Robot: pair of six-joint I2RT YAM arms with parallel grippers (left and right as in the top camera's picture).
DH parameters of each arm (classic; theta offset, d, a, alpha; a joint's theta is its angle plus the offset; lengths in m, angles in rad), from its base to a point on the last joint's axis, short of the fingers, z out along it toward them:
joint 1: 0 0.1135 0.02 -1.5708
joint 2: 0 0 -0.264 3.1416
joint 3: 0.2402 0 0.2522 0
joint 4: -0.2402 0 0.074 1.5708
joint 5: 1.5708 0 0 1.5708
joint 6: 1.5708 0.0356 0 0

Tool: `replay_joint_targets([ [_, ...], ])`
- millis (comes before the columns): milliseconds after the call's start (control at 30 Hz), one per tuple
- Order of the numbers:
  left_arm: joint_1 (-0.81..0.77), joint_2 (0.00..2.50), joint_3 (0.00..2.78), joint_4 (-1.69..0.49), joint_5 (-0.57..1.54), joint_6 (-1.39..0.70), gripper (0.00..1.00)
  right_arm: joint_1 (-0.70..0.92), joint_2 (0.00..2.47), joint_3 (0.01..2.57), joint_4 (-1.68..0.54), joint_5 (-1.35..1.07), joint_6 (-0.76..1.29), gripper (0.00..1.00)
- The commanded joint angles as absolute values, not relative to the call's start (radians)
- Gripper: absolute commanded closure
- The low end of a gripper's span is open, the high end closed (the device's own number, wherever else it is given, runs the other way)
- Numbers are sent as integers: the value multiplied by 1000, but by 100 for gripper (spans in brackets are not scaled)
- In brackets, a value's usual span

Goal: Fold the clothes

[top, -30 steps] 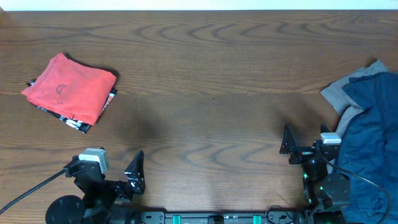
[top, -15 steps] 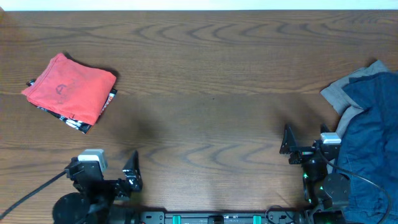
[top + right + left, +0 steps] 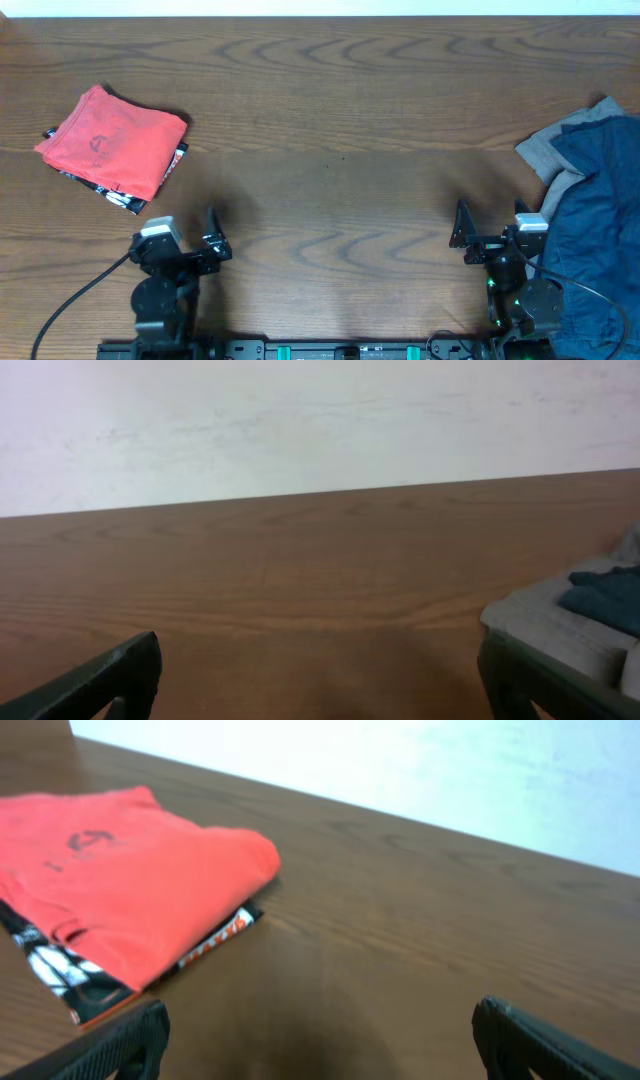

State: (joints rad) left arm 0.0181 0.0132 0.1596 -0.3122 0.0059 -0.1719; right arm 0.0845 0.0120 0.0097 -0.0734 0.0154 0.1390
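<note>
Presently the left gripper (image 3: pixel 320 1020) and right gripper (image 3: pixel 320 655) sat spread and empty, red shirt (image 3: pixel 112 140) folded at far left, navy shirt (image 3: pixel 598 225) crumpled over grey shirt (image 3: pixel 545 155) at right; likely risk: a grab there would snag both layers.

A: Surface?
B: Dark brown wood-grain worktop (image 3: pixel 340 120). It fills nearly the whole overhead view, with wavy grain and a matte finish.
A: Behind it?
B: Plain pale wall (image 3: pixel 300 420) at the far edge, faintly mottled, bluish-white in the left wrist view.
A: Light?
B: Even and diffuse, with faint soft shadows on the wood.
</note>
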Motion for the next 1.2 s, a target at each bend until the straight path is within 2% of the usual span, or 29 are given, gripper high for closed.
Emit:
replay_joint_targets([
  [0,23,2,64,-209,-8,-168,2,85,6,6,-74,11,122,1],
  [333,22,1,56,-188,-9,-174,2,85,6,6,-74,11,122,1],
  [467,22,1,-1,-65,-9,-174,2,85,6,6,-74,11,122,1],
  [1167,22,4,4,-69,-9,-174,2,85,6,6,-73,11,122,1],
])
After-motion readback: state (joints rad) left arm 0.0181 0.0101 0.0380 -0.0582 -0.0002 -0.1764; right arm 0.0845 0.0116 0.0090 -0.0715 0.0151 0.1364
